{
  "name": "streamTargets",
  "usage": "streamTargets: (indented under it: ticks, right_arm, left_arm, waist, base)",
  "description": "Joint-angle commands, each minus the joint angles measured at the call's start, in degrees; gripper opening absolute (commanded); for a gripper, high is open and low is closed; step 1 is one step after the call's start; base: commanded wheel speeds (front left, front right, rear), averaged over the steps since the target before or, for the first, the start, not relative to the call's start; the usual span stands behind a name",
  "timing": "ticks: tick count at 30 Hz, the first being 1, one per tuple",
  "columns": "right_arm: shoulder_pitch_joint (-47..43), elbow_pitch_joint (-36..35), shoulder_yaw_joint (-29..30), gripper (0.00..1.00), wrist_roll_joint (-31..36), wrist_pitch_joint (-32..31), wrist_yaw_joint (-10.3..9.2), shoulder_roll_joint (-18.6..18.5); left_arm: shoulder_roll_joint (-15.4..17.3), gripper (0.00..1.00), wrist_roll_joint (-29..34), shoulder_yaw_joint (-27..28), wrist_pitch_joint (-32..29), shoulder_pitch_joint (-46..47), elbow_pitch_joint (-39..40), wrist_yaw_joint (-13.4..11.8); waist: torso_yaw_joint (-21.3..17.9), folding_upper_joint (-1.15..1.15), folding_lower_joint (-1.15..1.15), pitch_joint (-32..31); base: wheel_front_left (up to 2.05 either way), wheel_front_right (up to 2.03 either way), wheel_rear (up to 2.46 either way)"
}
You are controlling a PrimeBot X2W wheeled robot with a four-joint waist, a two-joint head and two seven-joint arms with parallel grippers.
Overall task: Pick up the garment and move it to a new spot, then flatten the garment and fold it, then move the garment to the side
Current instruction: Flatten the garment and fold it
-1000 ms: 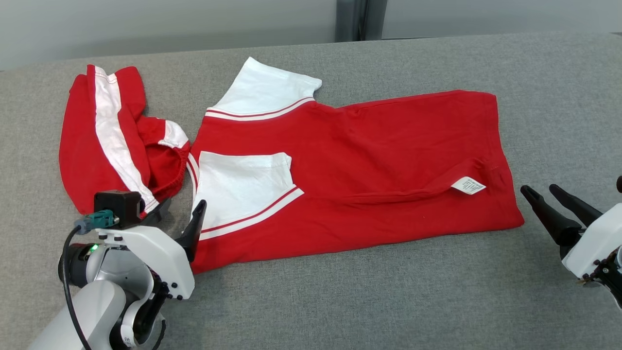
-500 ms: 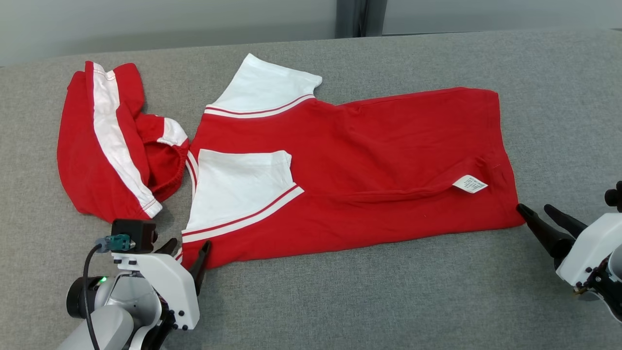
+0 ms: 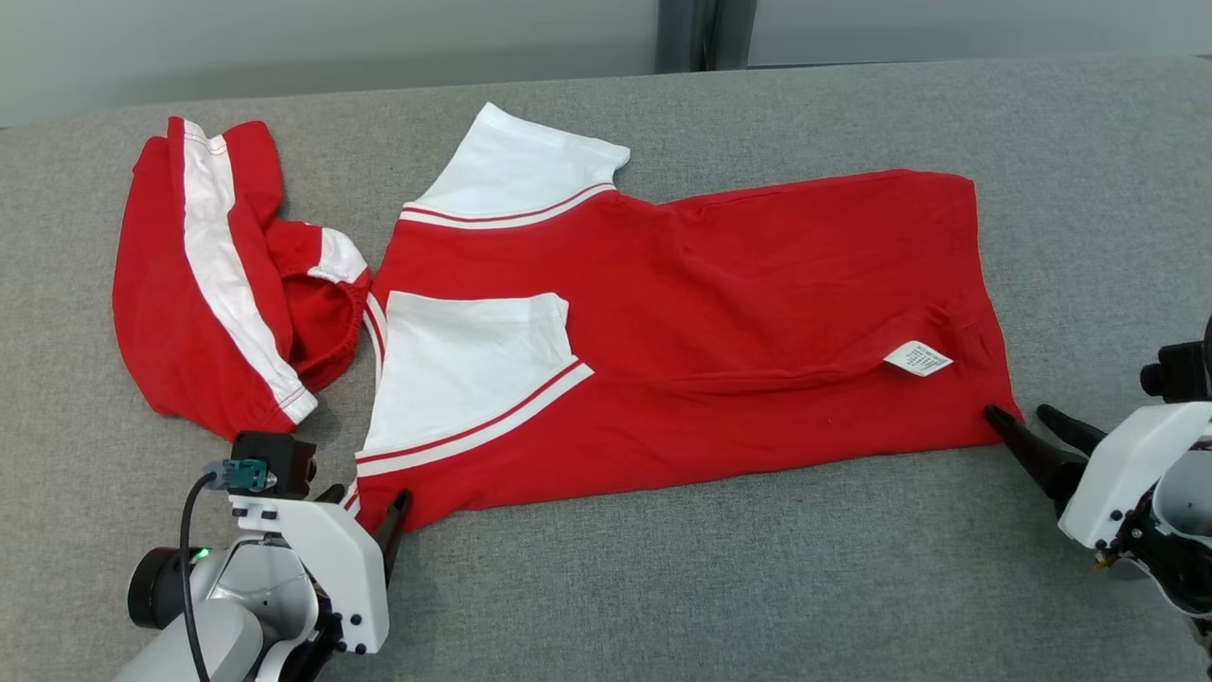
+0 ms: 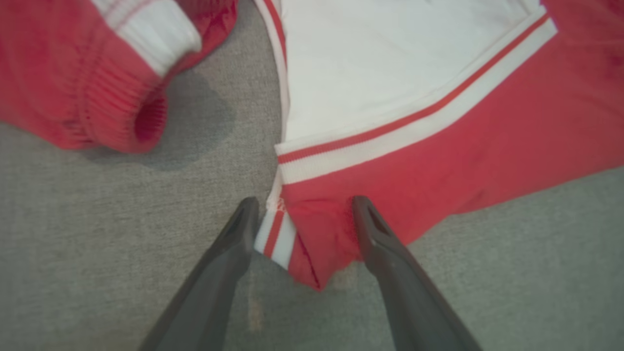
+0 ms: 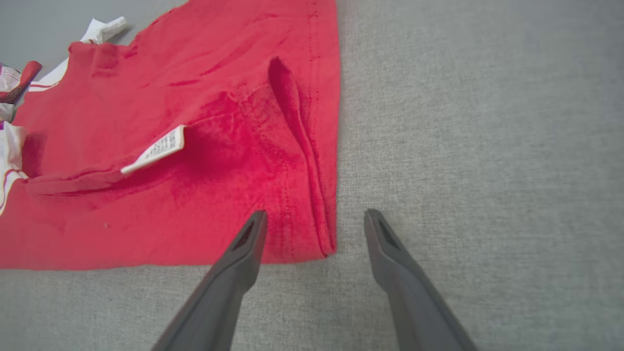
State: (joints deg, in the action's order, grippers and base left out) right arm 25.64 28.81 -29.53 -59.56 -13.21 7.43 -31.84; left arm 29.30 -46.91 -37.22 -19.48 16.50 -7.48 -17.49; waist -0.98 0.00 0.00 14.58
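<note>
The red garment (image 3: 720,313) lies spread lengthwise across the middle of the grey worktop (image 3: 852,587), mostly flat. One white sleeve (image 3: 469,365) is turned in over the body, the other sleeve (image 3: 521,175) sticks out at the far edge, and a care label (image 3: 915,359) shows near the hem. It looks placed and smoothed, with perhaps a first fold made along the near side. The left claw (image 4: 304,202) is spread, its fingers straddling the near collar-end corner without pinching it. The right claw (image 5: 316,213) is also spread, straddling the near hem corner. I judge both are poised to grip for the next fold. The rest of the folding and the move aside are not yet done. A second red-and-white piece (image 3: 199,303) sits bunched just beside the garment's left end.
</note>
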Motion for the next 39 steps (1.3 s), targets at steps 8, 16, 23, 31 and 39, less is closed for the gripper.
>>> streamTargets:
  ticks: [8,16,23,31,39]
  right_arm:
    - [1.96,3.83,-0.69,1.00,-0.88,-1.83,0.11,1.40]
    - [2.69,5.87,-2.35,0.33,-2.65,-3.19,0.11,2.71]
    - [3.00,5.70,-3.68,0.00,-4.09,-2.72,0.09,2.25]
    - [1.72,5.36,-4.65,0.00,-6.18,-1.87,0.08,1.07]
    - [-2.19,2.08,-5.27,0.00,-10.14,-4.10,0.07,-2.22]
  left_arm:
    - [-0.29,1.00,-0.13,-1.37,-2.03,1.01,-0.59,0.13]
    - [-1.14,0.70,-0.27,-3.15,-4.14,1.64,-1.67,0.71]
    - [-0.72,0.00,-0.30,-3.25,-3.91,1.75,-1.46,1.11]
    - [0.22,0.00,-0.93,-2.42,-3.61,1.17,-0.09,0.88]
    - [3.45,0.00,-4.46,-1.16,-5.96,-2.76,4.68,1.43]
  waist:
    - [0.45,0.00,0.00,0.45]
    - [0.70,0.00,0.00,0.45]
    - [0.59,0.00,0.00,0.22]
    - [0.63,0.00,0.00,-1.37]
    - [0.50,0.00,0.00,-3.98]
  base:
    - [0.00,0.00,0.00]
    - [0.00,0.00,0.00]
    - [0.00,0.00,0.00]
    - [0.00,0.00,0.00]
    - [0.00,0.00,0.00]
